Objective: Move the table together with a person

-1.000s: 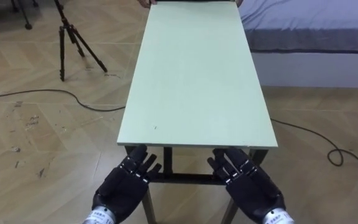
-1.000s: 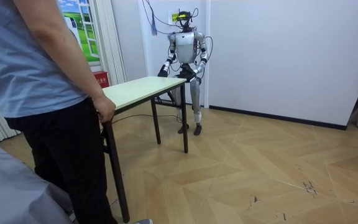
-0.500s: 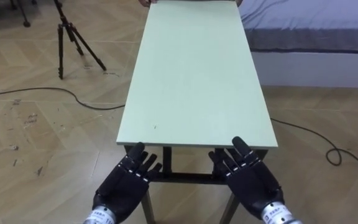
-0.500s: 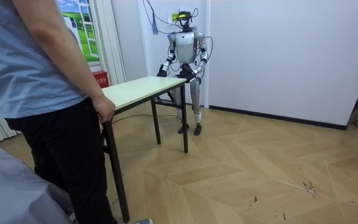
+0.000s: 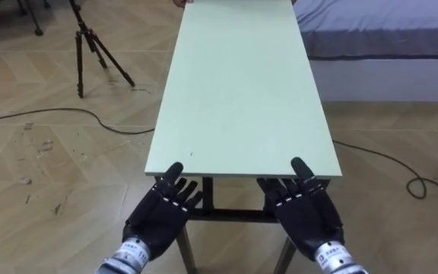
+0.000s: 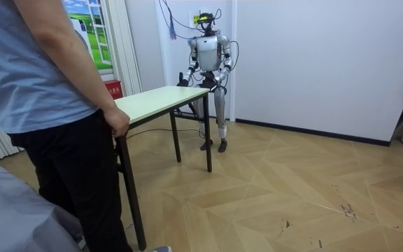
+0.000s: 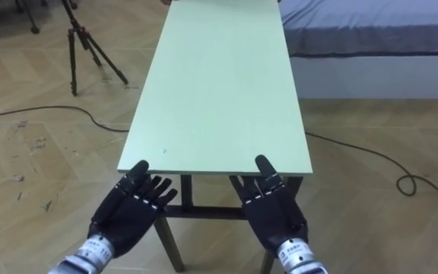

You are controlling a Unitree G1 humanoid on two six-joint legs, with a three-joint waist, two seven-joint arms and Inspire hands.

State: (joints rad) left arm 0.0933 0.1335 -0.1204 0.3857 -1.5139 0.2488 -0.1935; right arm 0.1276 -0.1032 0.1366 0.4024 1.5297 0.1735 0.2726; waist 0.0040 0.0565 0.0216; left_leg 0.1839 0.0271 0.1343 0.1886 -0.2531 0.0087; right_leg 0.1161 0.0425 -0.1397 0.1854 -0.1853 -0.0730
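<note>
fingers (image 5: pixel 175 172) straight at smooth, pale rectangular table (image 5: pixel 242 91)

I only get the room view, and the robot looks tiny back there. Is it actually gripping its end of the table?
Observer: No grip. The eye views show the left hand and right hand open, fingers straight, fingertips at the near edge of the table.
Operator: Anything on the floor it might trip over?
Observer: A black tripod stands on the robot's left of the table, and a dark cable snakes across the floor near it.
</note>
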